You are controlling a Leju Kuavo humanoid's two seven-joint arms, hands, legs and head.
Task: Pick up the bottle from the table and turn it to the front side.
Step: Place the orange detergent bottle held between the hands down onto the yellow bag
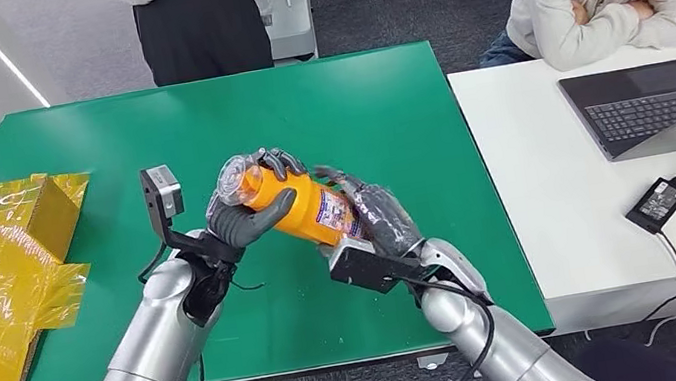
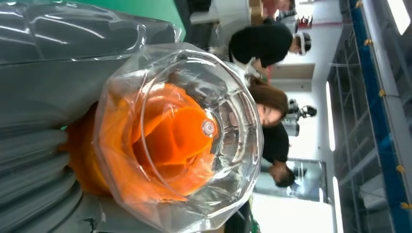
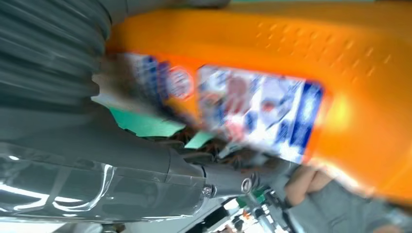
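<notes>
Orange bottle (image 1: 301,206) held above green table (image 1: 385,123), between both hands. Left robot hand (image 1: 252,213) wraps the clear-cap end; right robot hand (image 1: 373,216) rests open against the base, its fingers in view. Label (image 3: 257,111) blurred, unreadable in right wrist view.

Glossy orange plastic bottle (image 1: 301,204) (clear cap (image 2: 194,131)), matt table (image 1: 383,113).

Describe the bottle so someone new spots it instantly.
Look above the middle of the green table, where the two silver arms meet. The bottle lies tilted between the left hand and right hand: bright orange, clear cap, blue-and-white label.
</notes>
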